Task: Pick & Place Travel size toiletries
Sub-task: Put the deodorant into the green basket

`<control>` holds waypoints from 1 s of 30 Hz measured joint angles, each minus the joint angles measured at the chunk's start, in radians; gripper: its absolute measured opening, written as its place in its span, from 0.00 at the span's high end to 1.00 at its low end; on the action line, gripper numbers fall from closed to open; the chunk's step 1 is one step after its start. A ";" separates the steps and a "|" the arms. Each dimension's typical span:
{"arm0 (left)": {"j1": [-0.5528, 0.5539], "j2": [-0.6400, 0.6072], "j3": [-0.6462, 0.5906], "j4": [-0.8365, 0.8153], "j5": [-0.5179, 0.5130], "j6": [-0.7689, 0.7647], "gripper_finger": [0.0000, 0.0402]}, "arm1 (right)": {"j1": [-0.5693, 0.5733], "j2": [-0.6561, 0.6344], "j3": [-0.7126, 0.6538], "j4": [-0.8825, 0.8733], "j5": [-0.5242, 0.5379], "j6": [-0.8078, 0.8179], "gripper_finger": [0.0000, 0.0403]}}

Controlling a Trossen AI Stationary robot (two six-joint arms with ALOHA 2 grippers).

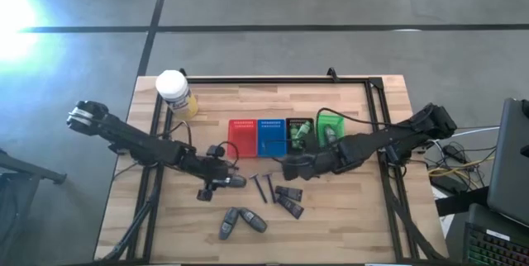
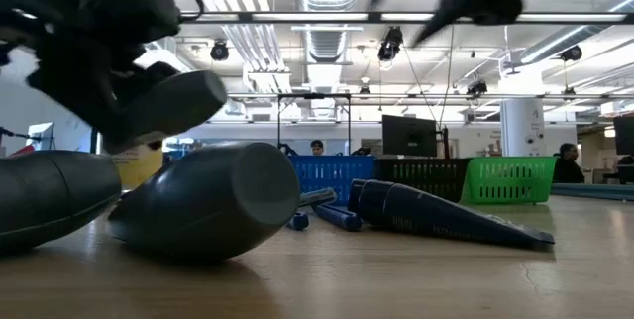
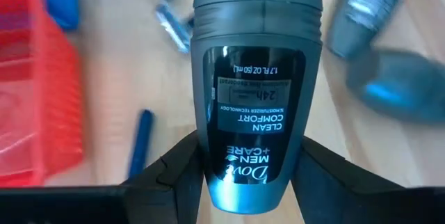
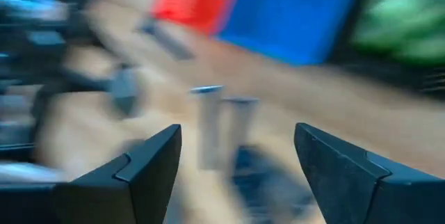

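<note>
- Progress is judged partial: green tubes are seen in the black basket, while two grey tubes, razors and dark packets are left on the table
- One grey tube is clamped between the jaws of the left gripper, lifted just off the table near the red basket
- Right gripper is held wide and empty, near the razors and packets

High view straight down; low view table-level; both share blue basket.
</note>
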 joint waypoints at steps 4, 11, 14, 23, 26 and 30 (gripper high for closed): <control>0.006 -0.008 0.010 0.066 -0.044 -0.018 0.55 | -0.001 0.042 -0.068 0.317 -0.010 0.008 0.33; 0.014 -0.002 0.066 0.111 -0.098 -0.018 0.55 | -0.008 0.136 -0.086 0.519 -0.012 0.035 0.35; 0.018 0.003 0.086 0.109 -0.114 -0.005 0.55 | -0.008 0.162 -0.062 0.567 -0.016 0.028 0.34; 0.036 0.003 0.127 0.124 -0.128 0.029 0.55 | -0.012 0.199 -0.013 0.573 -0.013 0.023 0.24; 0.037 0.003 0.138 0.135 -0.127 0.037 0.55 | -0.017 0.199 -0.012 0.586 -0.010 0.000 0.20; 0.039 0.014 0.146 0.165 -0.126 0.046 0.55 | -0.032 0.199 -0.012 0.612 -0.011 -0.010 0.16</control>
